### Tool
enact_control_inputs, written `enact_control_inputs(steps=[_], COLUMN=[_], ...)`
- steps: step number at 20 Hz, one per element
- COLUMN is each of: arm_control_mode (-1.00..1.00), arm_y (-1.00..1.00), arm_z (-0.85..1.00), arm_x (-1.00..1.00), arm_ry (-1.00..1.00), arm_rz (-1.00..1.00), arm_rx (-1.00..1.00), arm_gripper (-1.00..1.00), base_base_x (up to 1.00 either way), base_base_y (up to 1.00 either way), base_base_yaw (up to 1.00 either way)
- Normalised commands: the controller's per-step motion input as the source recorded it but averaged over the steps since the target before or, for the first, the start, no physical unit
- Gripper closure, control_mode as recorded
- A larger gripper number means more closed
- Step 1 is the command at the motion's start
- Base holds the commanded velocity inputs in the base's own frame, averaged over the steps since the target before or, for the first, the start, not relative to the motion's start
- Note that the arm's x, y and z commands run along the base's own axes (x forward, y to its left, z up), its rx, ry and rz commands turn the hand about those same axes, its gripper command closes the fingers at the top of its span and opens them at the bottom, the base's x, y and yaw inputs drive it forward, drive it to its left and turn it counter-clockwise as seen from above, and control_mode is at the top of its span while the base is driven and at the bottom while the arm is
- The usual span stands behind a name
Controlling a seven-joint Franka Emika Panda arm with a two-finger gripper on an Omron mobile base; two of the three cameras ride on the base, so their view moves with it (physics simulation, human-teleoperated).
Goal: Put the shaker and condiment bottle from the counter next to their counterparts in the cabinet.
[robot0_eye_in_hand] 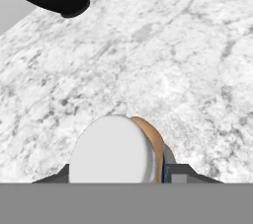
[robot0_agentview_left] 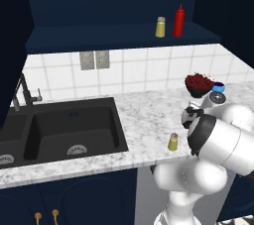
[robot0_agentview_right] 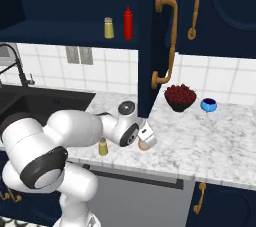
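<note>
Two items sit on the cabinet (robot0_agentview_left: 124,38) shelf: an olive shaker twin (robot0_agentview_left: 160,27) and, just beside it, a red squeeze bottle (robot0_agentview_left: 179,21), both upright. Open cabinet door (robot0_agentview_right: 157,41) with a brass handle hangs over the counter (robot0_agentview_left: 144,115), right above the gripper's spot in the right base view.

Counter clutter: dark bowl of red stuff (robot0_agentview_right: 180,97) and a small blue cup (robot0_agentview_right: 209,104) stand behind the work area, near each other and apart from the arm. The shaker (robot0_agentview_left: 172,141) stands upright near the front counter edge, just beside the arm's elbow, untouched.

Gripper (robot0_agentview_right: 145,140) is low over the marble, right of the shaker. The condiment bottle (robot0_eye_in_hand: 121,151) sits between the finger tips (robot0_eye_in_hand: 179,172); hand view looks onto its grey cap with the peach body behind. Fingers sit close at its sides, but contact isn't visible, so can't tell if it's gripped.

Surface: white-grey speckled marble, black inset sink (robot0_agentview_left: 59,130) to the left with a dark faucet (robot0_agentview_left: 25,92). White tile backsplash with a grey outlet plate (robot0_agentview_left: 94,60). Navy base cupboards (robot0_agentview_right: 225,203) with brass knobs below.
</note>
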Motion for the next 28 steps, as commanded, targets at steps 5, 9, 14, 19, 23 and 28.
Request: enact_control_inputs(steps=[5,9,14,19,23,28], arm_control_mode=[-1.00,-1.00,-1.00,-1.00,-1.00,-1.00], arm_y=[0.00,0.12,0.36,0.37,0.11,0.06], arm_z=[0.43,0.51,0.35,0.46,0.71,0.74], arm_x=[0.00,0.00,0.00,-0.03,-0.02,0.00], arm_ry=[-0.08,-0.08,-0.01,0.00,0.01,0.02], arm_rz=[0.00,0.00,0.00,0.00,0.00,0.00], arm_rx=[0.06,0.05,-0.05,-0.07,0.01,0.00], arm_gripper=[1.00,1.00,1.00,1.00,1.00,1.00], base_base_x=[0.00,0.00,0.00,0.00,0.00,0.00], base_base_y=[0.00,0.00,0.00,0.00,0.00,0.00], base_base_yaw=[0.00,0.00,0.00,0.00,0.00,0.00])
